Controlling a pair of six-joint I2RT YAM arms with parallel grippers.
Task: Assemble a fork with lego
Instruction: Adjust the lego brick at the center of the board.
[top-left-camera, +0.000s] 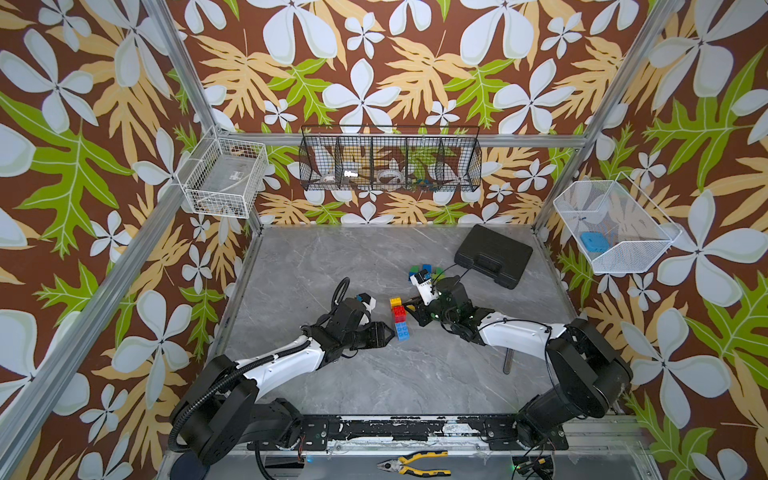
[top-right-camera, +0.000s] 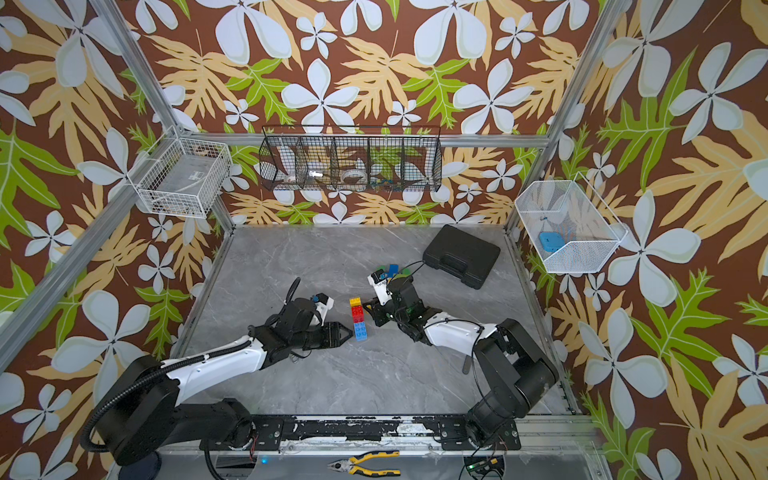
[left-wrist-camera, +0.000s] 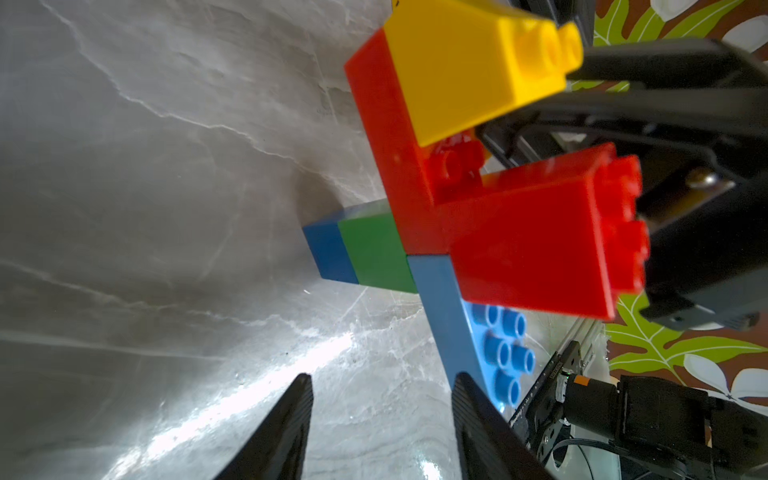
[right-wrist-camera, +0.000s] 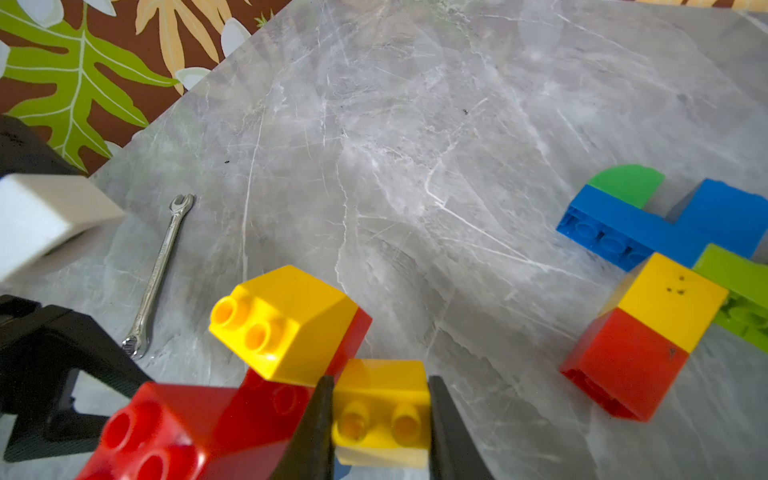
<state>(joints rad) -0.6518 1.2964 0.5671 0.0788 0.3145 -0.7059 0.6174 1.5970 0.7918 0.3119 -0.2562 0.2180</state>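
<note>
A lego assembly lies mid-table. In the left wrist view a long red brick carries a yellow brick and a red brick, with a blue-and-green stem and a long blue brick. My right gripper is shut on a yellow brick beside another yellow brick on the assembly. My left gripper is open with only table between its fingers. One finger is next to the long blue brick. Loose lego lies behind.
A black case lies at the back right. A small wrench lies by the right arm. Pliers rest on the front rail. Wire baskets hang on the walls, one holding a light-blue block.
</note>
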